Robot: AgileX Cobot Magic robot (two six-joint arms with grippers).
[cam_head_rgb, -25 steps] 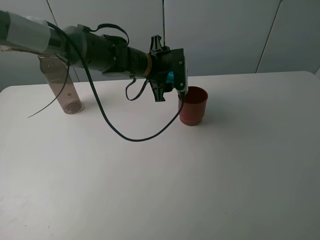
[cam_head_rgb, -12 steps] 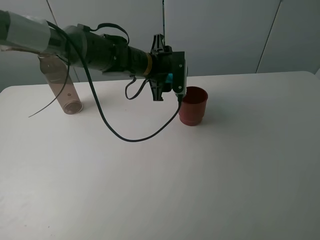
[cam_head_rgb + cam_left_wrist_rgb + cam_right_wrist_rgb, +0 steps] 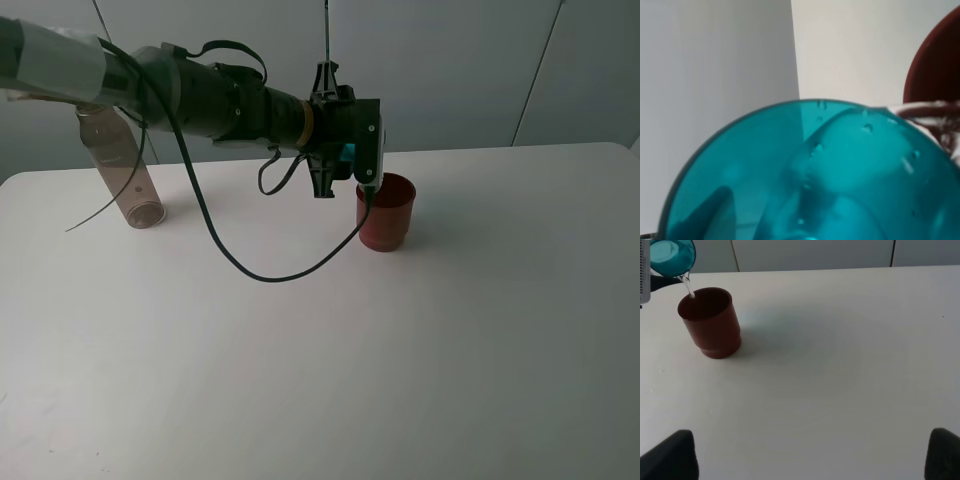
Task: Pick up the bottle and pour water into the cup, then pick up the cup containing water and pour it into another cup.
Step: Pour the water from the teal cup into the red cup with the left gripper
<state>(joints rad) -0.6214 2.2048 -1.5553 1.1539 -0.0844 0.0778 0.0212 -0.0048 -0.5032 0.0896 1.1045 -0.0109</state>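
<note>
My left gripper [image 3: 358,150] is shut on the cup [image 3: 347,152], a translucent teal tumbler held tipped on its side just above the rim of another cup [image 3: 386,212], which is red and stands on the table. In the right wrist view a thin stream of water [image 3: 688,287] runs from the teal cup [image 3: 671,254] into the red cup [image 3: 710,322]. The left wrist view is filled by the teal cup [image 3: 815,180], with the red cup [image 3: 935,65] beyond its lip. The bottle [image 3: 120,170] stands at the far left. My right gripper [image 3: 812,460] is open over bare table.
The white table [image 3: 400,350] spreads wide in front of and to the right of the red cup. A black cable [image 3: 230,260] hangs from the left arm down to just above the tabletop. Grey wall panels [image 3: 470,70] stand behind the table.
The left arm has shifted slightly right and up, bringing the tipped teal cup closer over the red cup's rim. The red cup and bottle have not moved.
</note>
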